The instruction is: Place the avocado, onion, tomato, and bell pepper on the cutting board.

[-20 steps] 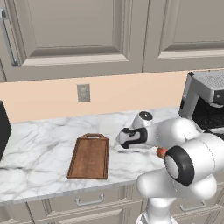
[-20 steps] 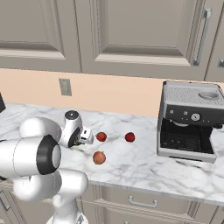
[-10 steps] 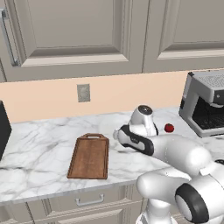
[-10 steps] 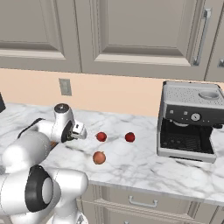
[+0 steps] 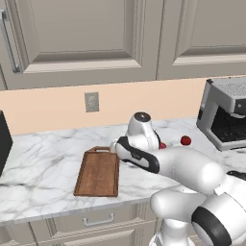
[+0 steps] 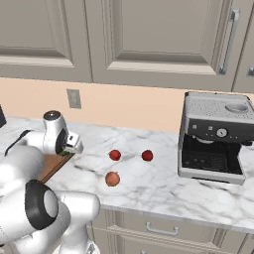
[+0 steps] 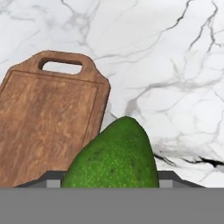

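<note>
Avocado (image 7: 114,155) clamped in gripper (image 6: 71,147), just off the right edge of the cutting board (image 5: 98,171), near its handle end. Judgement: carry a bit further left over bare wood, lower close before release so it doesn't roll. Arm reaches low and left over the marble counter (image 5: 43,163), wrist bent. Further right: three red/orange balls, e.g. (image 6: 112,178); coffee machine (image 6: 213,136).

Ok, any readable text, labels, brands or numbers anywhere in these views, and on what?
None can be read.
Coffee machine: a round dial and small buttons on its front, no legible marking.
Wall outlet: plain plate.
Cutting board, avocado, counter, cabinets: no lettering.
</note>
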